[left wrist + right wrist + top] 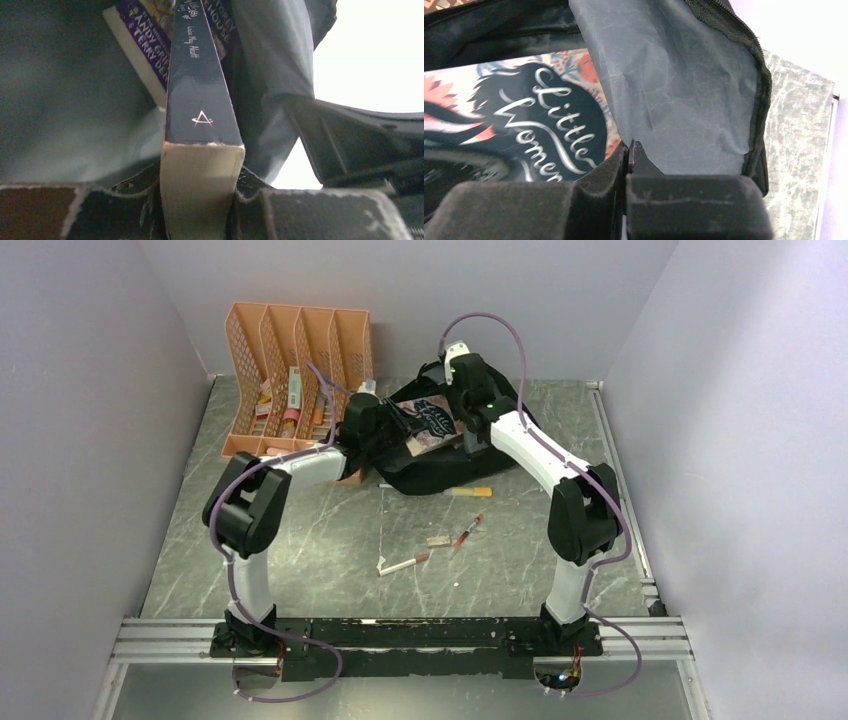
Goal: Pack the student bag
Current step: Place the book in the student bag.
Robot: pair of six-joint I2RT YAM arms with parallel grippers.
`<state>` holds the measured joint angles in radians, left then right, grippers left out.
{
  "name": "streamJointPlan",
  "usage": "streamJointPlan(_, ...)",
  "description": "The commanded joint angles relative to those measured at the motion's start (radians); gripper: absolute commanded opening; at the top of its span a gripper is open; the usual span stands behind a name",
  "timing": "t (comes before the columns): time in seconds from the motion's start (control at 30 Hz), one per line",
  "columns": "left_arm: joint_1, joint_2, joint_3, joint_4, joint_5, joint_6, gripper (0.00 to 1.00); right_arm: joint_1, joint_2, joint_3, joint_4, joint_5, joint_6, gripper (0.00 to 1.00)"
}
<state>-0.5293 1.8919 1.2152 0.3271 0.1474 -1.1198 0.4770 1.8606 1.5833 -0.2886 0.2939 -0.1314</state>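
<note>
The black student bag (432,476) lies at the back middle of the table with its mouth open. My left gripper (390,423) is shut on the "Little Women" book (430,420), which is part way into the bag's mouth. In the left wrist view the jaws (200,200) clamp the book by its two covers, spine towards the camera. A purple-spined book (145,50) lies inside against the grey lining (65,100). My right gripper (470,438) is shut (630,150) on the bag's grey-lined flap (684,90) and holds it up beside the book cover (539,125).
An orange slotted file organizer (300,370) with small items stands at the back left, close to my left arm. In front of the bag lie an orange pen (470,491), a red pen (467,532), a small eraser (438,540) and a white marker (403,563).
</note>
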Motion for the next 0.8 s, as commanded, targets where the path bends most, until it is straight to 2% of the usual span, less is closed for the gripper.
streamJointPlan(0.0,-0.002,0.072,0.075,0.369,0.028,-0.083,0.05,-0.005,-0.062,-0.013,0.082,-0.037,0.031,0.00)
streamJointPlan(0.13,-0.002,0.164,0.133,0.503,0.065,-0.156,0.05,-0.004,-0.085,-0.045,0.089,-0.045,0.039,0.00)
streamJointPlan(0.27,-0.004,0.223,0.197,0.524,0.057,-0.159,0.05,-0.004,-0.092,-0.065,0.089,-0.043,0.033,0.00)
streamJointPlan(0.57,-0.034,0.394,0.458,0.390,-0.029,-0.090,0.05,-0.005,-0.118,-0.084,0.082,-0.075,0.047,0.00)
streamJointPlan(0.77,-0.064,0.533,0.659,0.336,-0.084,-0.098,0.05,-0.009,-0.163,-0.125,0.098,-0.091,0.070,0.00)
